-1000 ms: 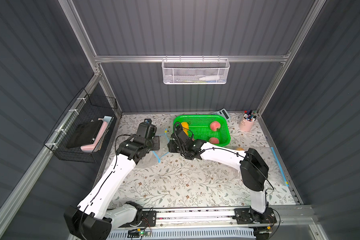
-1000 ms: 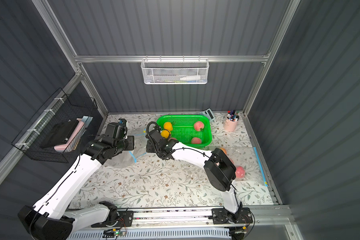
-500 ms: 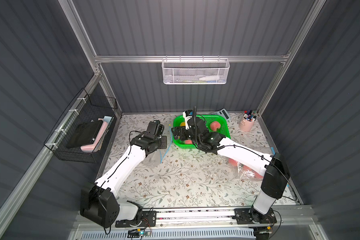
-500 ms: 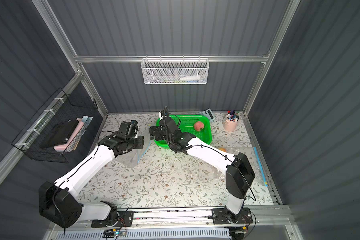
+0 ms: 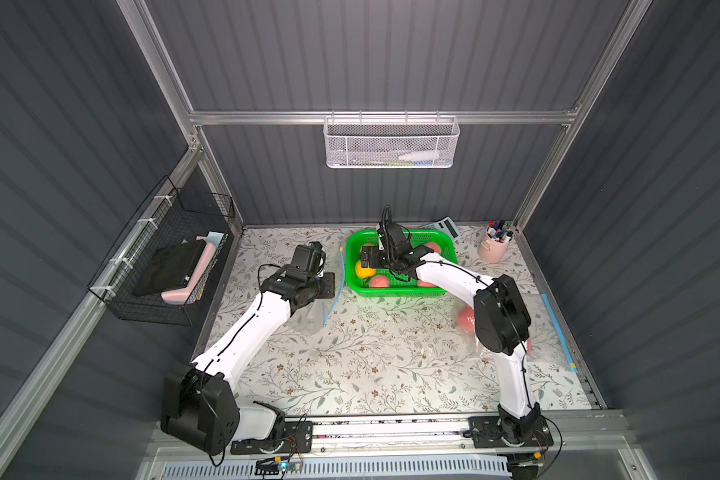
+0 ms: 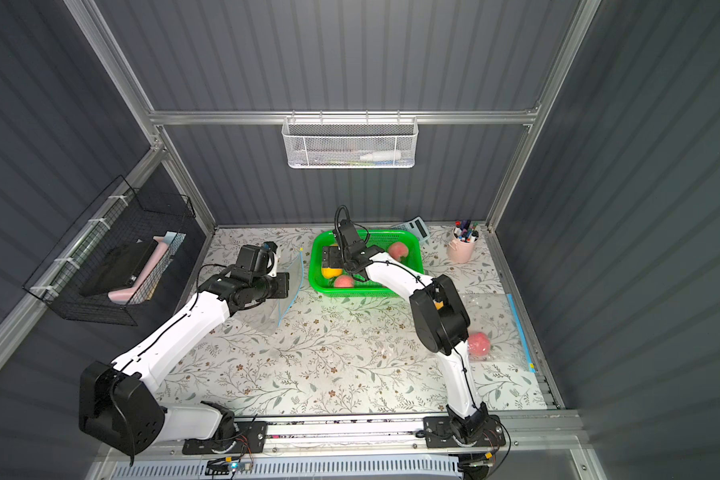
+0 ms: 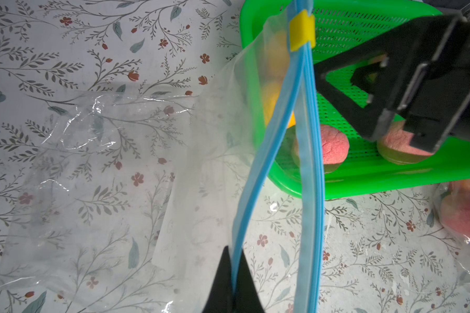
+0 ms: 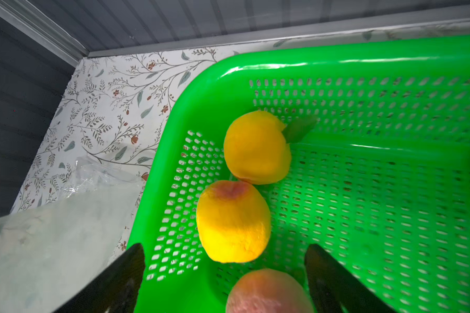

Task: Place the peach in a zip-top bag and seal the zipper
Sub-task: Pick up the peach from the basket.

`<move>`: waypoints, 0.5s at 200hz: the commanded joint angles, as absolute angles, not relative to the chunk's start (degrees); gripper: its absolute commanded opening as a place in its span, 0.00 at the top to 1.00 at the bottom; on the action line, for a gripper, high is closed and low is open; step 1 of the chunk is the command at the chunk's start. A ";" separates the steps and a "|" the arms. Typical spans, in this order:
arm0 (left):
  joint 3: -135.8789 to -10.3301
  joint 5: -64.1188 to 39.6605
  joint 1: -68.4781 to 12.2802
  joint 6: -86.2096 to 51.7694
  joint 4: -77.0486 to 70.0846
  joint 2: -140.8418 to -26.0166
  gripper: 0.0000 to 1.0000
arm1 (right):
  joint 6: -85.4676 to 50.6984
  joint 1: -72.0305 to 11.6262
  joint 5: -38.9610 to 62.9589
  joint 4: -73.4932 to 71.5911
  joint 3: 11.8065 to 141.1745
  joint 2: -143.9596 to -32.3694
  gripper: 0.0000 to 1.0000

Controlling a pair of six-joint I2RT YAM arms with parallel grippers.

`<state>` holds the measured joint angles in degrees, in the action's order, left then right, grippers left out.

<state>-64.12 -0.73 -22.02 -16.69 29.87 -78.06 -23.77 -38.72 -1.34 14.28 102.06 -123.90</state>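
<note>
The clear zip-top bag (image 7: 147, 162) stands just left of the green basket (image 5: 400, 293), its blue zipper (image 7: 307, 135) parted. My left gripper (image 7: 232, 252) is shut on one zipper lip and holds the mouth up, as both top views show (image 5: 329, 284) (image 6: 283, 284). My right gripper (image 8: 225, 252) hangs open over the basket's left end (image 5: 366, 259). Right under its fingers lie a yellow peach (image 8: 232, 222) and a pink peach (image 8: 266, 292), neither touched. A second yellow peach (image 8: 255, 147) lies farther in. Another pink peach (image 6: 398, 250) sits at the basket's far right.
A second plastic bag (image 5: 558, 332) with a pink peach (image 6: 479, 343) inside lies at the right, partly under my right arm. A pink pen cup (image 5: 493, 249) and a calculator (image 5: 445, 226) stand at the back right. A black wire basket (image 5: 167, 266) hangs on the left wall.
My right gripper has left the bag's mouth, swung right over the green basket and opened wide. The left gripper has stayed shut on the bag's zipper lip.
</note>
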 commanded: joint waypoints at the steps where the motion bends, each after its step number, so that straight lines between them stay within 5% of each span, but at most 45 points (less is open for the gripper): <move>1: -63.71 -2.11 -21.71 -15.28 28.65 -78.01 1.00 | -23.51 -38.33 1.59 16.89 106.08 -127.02 0.09; 61: -63.32 -2.79 -21.80 -14.88 28.05 -77.86 1.00 | -24.29 -37.96 5.23 17.84 107.75 -131.86 0.12; 100: -63.17 -3.50 -21.77 -14.91 27.61 -77.96 1.00 | -25.08 -37.30 4.77 17.47 107.93 -132.53 0.25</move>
